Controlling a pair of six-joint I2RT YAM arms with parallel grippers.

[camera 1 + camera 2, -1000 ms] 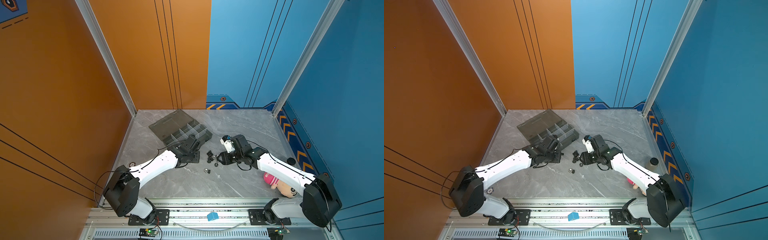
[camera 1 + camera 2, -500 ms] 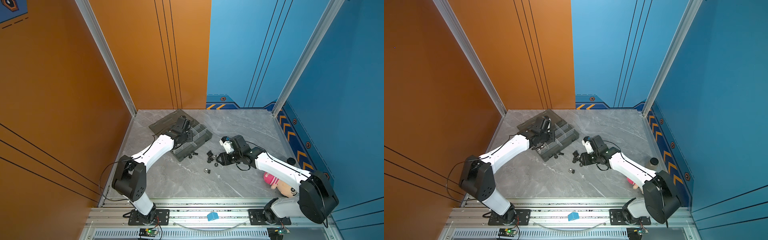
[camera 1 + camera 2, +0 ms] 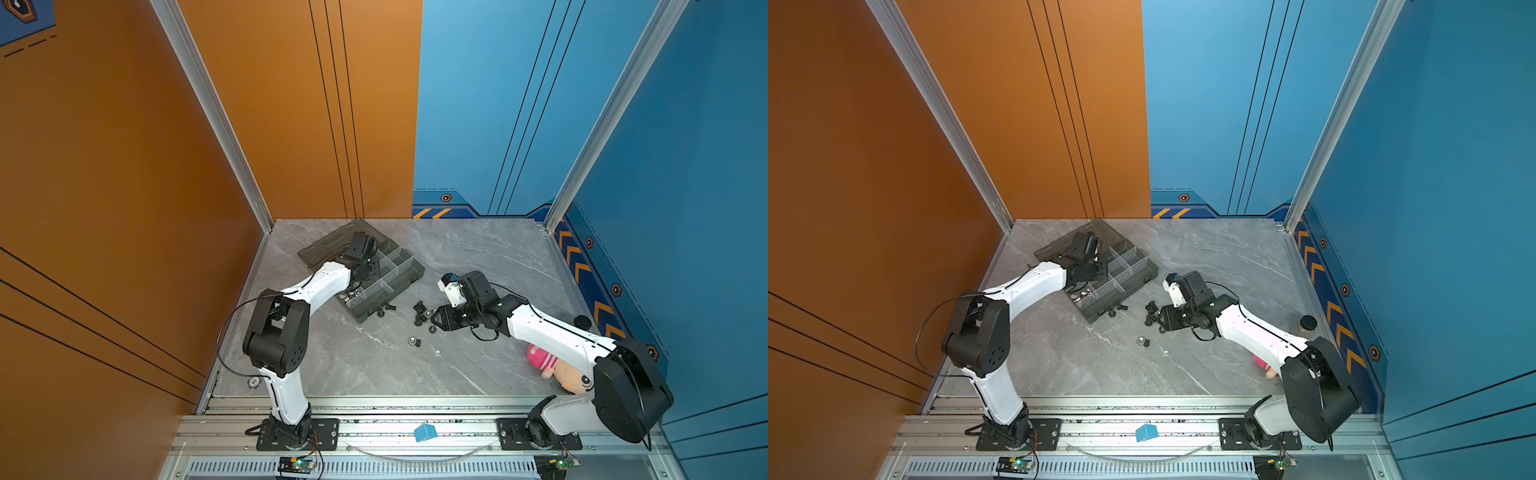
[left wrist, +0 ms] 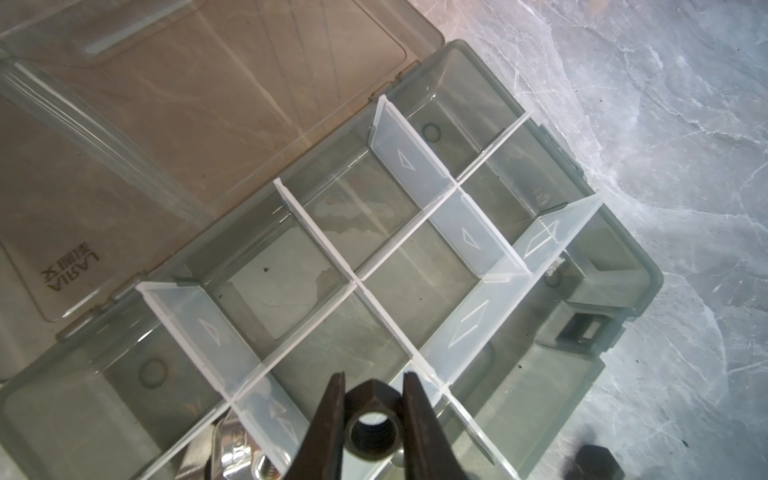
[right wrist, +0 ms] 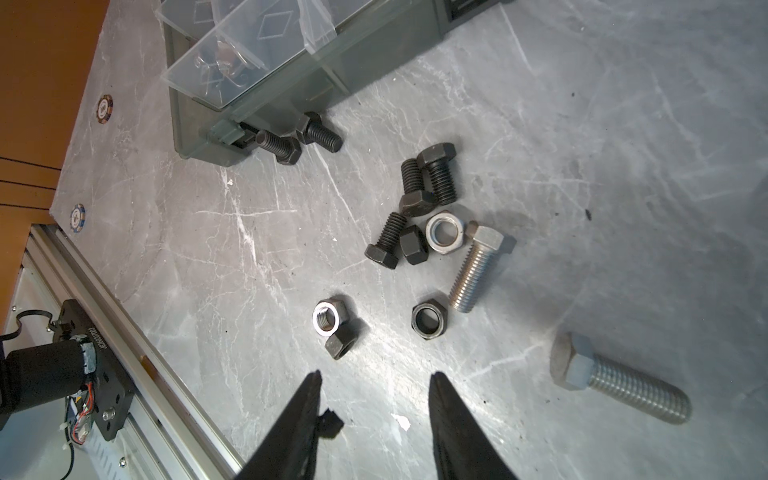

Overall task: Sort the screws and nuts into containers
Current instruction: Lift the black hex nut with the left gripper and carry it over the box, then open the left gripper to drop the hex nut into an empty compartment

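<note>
My left gripper (image 4: 373, 376) is shut on a black hex nut (image 4: 373, 432) and hangs over the containers, the divided compartments of the smoky-grey organizer box (image 4: 615, 266); it shows in both top views (image 3: 365, 269) (image 3: 1089, 270). One compartment holds shiny silver pieces (image 4: 237, 449). My right gripper (image 5: 374, 374) (image 3: 436, 318) is open and empty, low over the table just short of the loose pile. There lie black screws (image 5: 436, 174) (image 5: 384, 241) (image 5: 278, 145), silver screws (image 5: 473, 270) (image 5: 619, 382), silver nuts (image 5: 444, 230) (image 5: 326, 318) and black nuts (image 5: 430, 320) (image 5: 338, 345).
The box's lid (image 3: 328, 245) lies open flat toward the back wall. A pink plush toy (image 3: 557, 365) and a black-capped bottle (image 3: 1307, 323) sit by the right wall under my right arm. A blue block (image 3: 424, 432) rests on the front rail.
My left arm has swung from the table in front of the box to above its compartments, still shut on the black nut. The right arm has hardly moved.
</note>
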